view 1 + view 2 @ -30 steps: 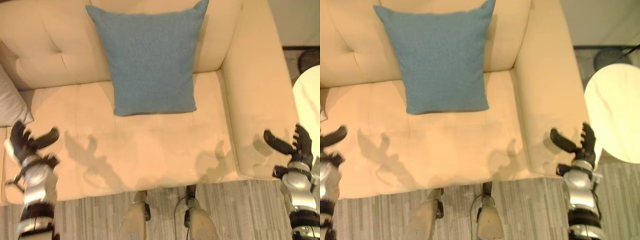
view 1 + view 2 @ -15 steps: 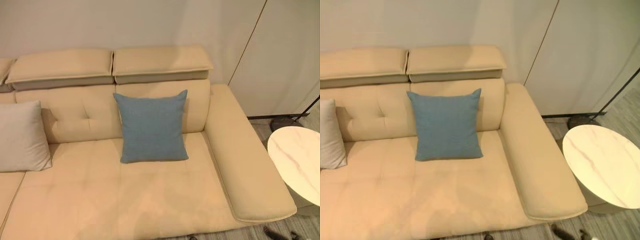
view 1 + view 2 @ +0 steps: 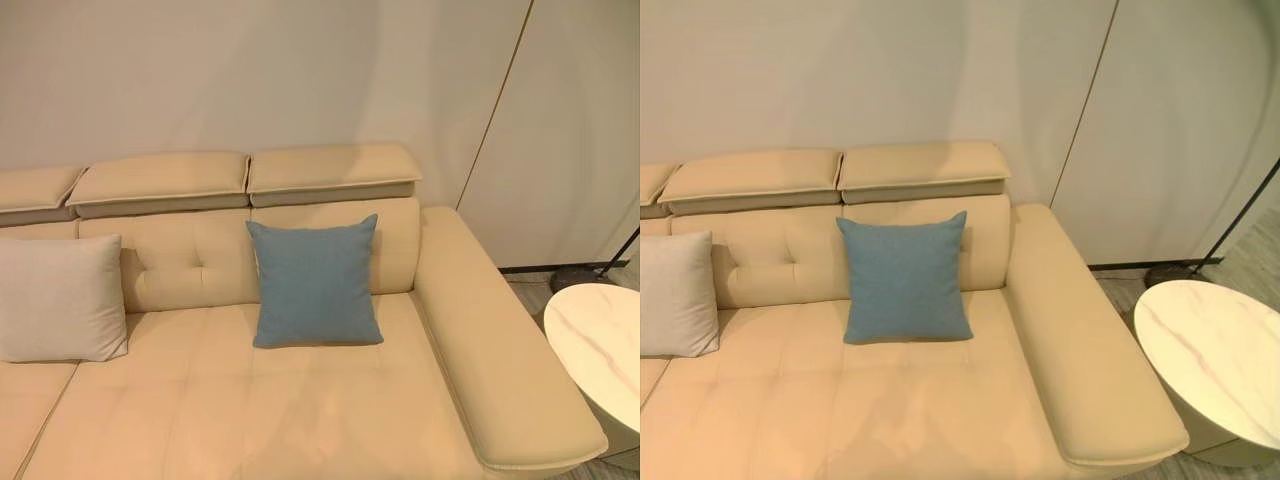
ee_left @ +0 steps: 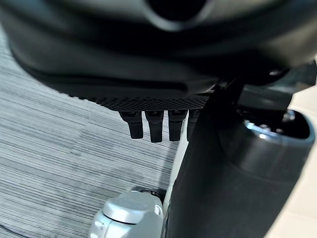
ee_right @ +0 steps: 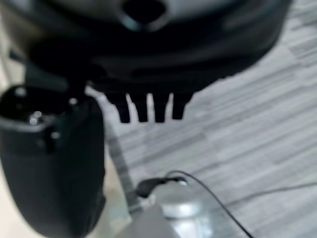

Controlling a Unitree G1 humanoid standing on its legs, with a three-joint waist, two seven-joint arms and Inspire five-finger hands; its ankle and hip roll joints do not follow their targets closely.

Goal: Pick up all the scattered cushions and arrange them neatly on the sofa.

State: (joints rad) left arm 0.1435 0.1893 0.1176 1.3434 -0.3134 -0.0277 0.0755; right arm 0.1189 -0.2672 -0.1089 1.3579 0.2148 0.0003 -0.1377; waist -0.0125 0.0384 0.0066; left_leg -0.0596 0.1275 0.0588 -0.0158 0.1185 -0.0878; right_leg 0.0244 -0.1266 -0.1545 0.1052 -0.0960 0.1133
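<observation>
Left eye view: blue cushion (image 3: 315, 282) upright against sofa (image 3: 300, 420) backrest, beige cushion (image 3: 60, 298) alongside. Left hand (image 4: 153, 124), right hand (image 5: 148, 106): straight, empty, above floor.

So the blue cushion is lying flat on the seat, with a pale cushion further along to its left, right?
Not quite. The blue cushion stands upright, leaning against the backrest of the sofa, not lying flat, as the left eye view shows. The pale cushion is indeed further along to its left.
</observation>
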